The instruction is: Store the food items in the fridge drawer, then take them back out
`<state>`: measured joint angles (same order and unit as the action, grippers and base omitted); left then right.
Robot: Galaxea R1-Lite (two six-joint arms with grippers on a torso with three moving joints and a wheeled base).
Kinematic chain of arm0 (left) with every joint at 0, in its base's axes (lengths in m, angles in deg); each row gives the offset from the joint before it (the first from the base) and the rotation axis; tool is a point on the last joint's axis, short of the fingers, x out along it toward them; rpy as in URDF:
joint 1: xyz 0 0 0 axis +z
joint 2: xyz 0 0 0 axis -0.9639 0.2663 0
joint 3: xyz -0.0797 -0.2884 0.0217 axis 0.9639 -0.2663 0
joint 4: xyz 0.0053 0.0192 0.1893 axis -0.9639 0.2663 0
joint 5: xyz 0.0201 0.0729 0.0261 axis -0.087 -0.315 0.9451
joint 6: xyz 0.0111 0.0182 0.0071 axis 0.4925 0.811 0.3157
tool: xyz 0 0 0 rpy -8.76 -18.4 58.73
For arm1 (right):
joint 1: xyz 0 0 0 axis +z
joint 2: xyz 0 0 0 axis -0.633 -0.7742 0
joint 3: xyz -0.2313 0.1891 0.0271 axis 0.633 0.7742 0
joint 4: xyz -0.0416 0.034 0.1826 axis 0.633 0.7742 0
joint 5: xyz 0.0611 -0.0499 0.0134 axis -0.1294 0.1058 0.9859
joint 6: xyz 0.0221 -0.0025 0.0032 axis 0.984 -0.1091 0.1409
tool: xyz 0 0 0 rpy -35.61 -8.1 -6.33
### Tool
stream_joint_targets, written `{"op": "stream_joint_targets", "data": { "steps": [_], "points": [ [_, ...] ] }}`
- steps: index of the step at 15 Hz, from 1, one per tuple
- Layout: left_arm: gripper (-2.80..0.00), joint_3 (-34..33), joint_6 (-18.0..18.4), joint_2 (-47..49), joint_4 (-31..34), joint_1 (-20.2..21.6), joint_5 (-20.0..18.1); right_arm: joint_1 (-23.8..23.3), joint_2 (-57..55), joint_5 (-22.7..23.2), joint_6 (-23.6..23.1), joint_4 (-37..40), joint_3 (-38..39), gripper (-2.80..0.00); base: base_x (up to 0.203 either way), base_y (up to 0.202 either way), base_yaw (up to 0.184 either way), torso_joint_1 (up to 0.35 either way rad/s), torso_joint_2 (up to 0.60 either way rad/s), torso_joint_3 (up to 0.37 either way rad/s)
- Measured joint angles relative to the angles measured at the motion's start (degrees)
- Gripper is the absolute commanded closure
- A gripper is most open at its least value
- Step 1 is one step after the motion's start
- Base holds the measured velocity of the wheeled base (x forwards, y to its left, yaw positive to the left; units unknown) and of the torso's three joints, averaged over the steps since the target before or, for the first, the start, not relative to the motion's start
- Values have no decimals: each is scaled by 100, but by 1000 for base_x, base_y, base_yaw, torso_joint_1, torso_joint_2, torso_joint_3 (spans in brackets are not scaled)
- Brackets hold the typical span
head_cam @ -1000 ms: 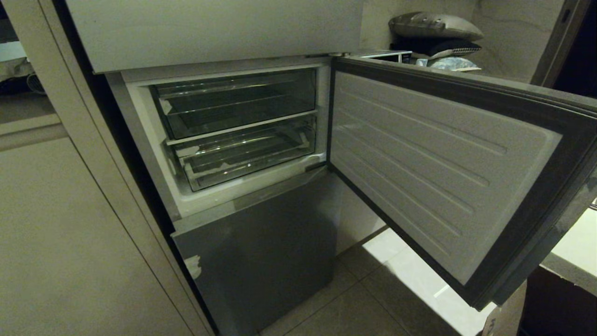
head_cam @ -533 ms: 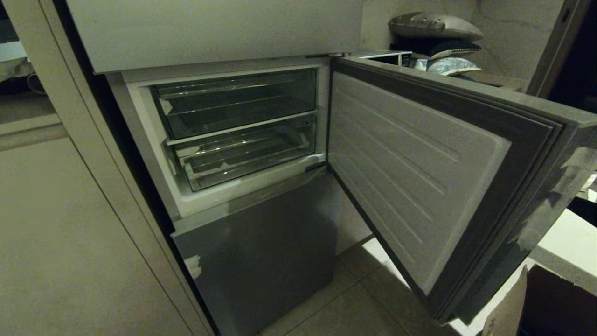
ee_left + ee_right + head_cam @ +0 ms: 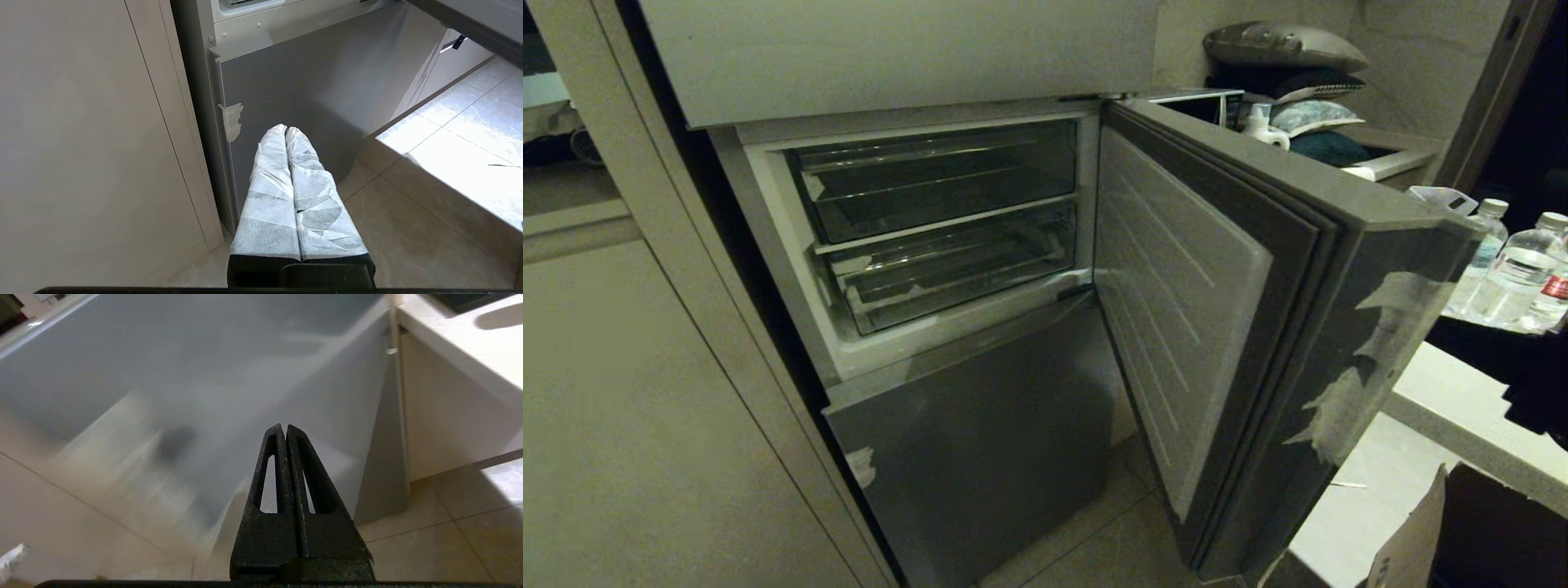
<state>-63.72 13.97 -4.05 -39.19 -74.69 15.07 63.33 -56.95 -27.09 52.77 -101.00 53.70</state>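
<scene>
- Dim kitchen corner, cabinets on the left, counter point(image 3: 1445, 408) with water bottles point(image 3: 1519, 269) on the right; the fridge drawer point(image 3: 956, 273) sits pushed in, the lower of two clear trays in the open compartment. No food items show in any view.
- Half-swung fridge door point(image 3: 1201, 327) stands right of the drawer; judged risk: if it swings further closed it blocks the drawer front, and a tray pulled out could strike it.
- Right gripper point(image 3: 285, 430) is closed, empty, near the door's grey outer face; a push there could slam the door.
- Left gripper point(image 3: 285, 130), paper-wrapped, closed and empty, hangs low before the bottom door point(image 3: 302, 94).
</scene>
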Motion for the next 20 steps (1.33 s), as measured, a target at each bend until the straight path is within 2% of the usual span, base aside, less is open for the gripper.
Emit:
{"op": "stream_joint_targets", "data": {
  "steps": [4,7,11,15,20],
  "points": [
    [0,0,0,0,-1,0,0,238,-1123,76,24,-152,-773,0,0,0,0,0,0,0],
    [0,0,0,0,2,0,0,588,-2121,133,-26,-928,-1261,0,0,0,0,0,0,0],
    [0,0,0,0,2,2,0,1102,-3509,226,-515,-1872,-2097,0,0,0,0,0,0,0],
    [0,0,0,0,0,2,0,1435,-4981,180,-744,-2083,-3713,0,0,0,0,0,0,0],
    [0,0,0,0,0,0,0,1579,-7191,-75,-978,-2450,-6733,0,0,0,0,0,0,0]
  ]
}}
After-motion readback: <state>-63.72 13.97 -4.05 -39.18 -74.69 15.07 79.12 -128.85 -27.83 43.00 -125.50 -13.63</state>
